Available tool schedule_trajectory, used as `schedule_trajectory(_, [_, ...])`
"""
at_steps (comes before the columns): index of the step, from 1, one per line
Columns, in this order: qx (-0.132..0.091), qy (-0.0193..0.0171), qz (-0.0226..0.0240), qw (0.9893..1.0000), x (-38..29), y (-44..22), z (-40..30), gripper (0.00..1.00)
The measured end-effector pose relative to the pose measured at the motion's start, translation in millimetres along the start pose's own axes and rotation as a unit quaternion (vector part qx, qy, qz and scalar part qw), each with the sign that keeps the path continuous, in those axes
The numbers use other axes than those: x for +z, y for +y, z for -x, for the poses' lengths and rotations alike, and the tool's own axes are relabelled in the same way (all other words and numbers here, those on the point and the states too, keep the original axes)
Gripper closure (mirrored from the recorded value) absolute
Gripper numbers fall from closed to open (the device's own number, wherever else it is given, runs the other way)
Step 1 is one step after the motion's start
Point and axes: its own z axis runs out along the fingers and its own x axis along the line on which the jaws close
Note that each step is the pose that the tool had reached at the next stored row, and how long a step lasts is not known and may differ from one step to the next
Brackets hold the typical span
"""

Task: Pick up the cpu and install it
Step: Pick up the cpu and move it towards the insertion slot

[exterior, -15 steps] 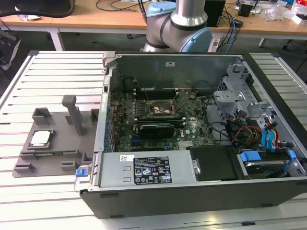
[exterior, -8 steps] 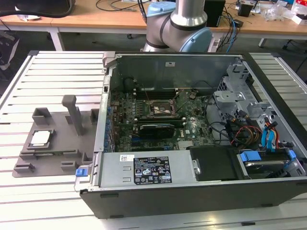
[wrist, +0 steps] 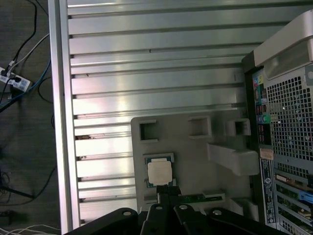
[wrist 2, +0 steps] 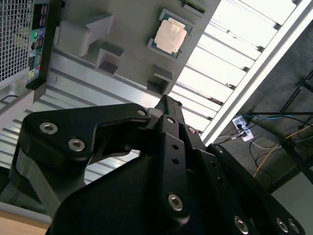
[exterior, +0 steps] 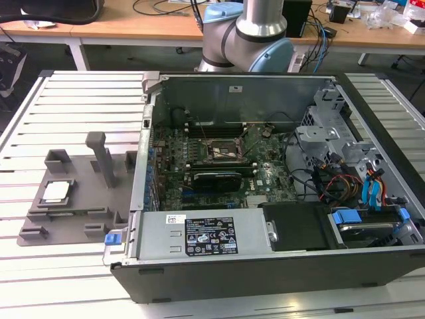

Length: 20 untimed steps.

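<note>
The cpu point(exterior: 56, 192) is a small square chip with a pale silvery top. It lies flat in a recess of the grey plastic tray point(exterior: 80, 219) at the exterior view's left. Both wrist views look down on the cpu point(wrist: 160, 172) point(wrist 2: 170, 36) in its tray pocket. My gripper point(wrist: 166, 192) hangs well above the tray, its dark fingers close together with nothing between them, and their tips line up just beside the chip in the first wrist view. The second wrist view shows the gripper point(wrist 2: 167, 103) from the side. The dark square socket point(exterior: 222, 151) sits on the motherboard inside the open computer case point(exterior: 265, 266).
The tray has upright posts point(exterior: 103, 156) and several small raised blocks. The case's metal walls, drive cage point(exterior: 325, 133) and cables point(exterior: 345, 183) surround the motherboard. Everything rests on a slatted aluminium table point(exterior: 73, 106). The arm's base point(exterior: 249, 40) stands behind the case.
</note>
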Motion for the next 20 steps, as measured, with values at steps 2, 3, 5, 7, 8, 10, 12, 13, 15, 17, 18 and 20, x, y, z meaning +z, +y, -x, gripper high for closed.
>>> schedule_trajectory(2, [0.0,0.0,0.0,1.0,0.0,0.0,0.0,0.89])
schedule_trajectory(3, [0.0,0.0,0.0,1.0,0.0,0.0,-0.1,0.89])
schedule_trajectory(5, [0.0,0.0,0.0,1.0,0.0,0.0,-0.1,0.77])
schedule_trajectory(7, [0.0,0.0,0.0,1.0,0.0,0.0,-0.2,0.58])
schedule_trajectory(8, [0.0,0.0,0.0,1.0,0.0,0.0,-0.2,0.46])
schedule_trajectory(10, [0.0,0.0,0.0,1.0,0.0,0.0,-0.2,0.4])
schedule_trajectory(12, [0.0,0.0,0.0,1.0,0.0,0.0,-0.3,0.34])
schedule_trajectory(13, [0.0,0.0,-0.0001,1.0,0.0,0.0,-0.3,0.34])
schedule_trajectory(15, [-0.001,-0.0006,-0.0093,1.0,0.0,0.0,-0.5,0.34])
schedule_trajectory(17, [-0.016,-0.0009,-0.0186,0.9997,0.1,0.1,-0.3,0.34])
schedule_trajectory(18, [-0.022,-0.0007,-0.0184,0.9996,0.1,0.2,-0.3,0.34])
schedule_trajectory(20, [-0.022,-0.0007,-0.0184,0.9996,0.1,0.2,-0.3,0.34])
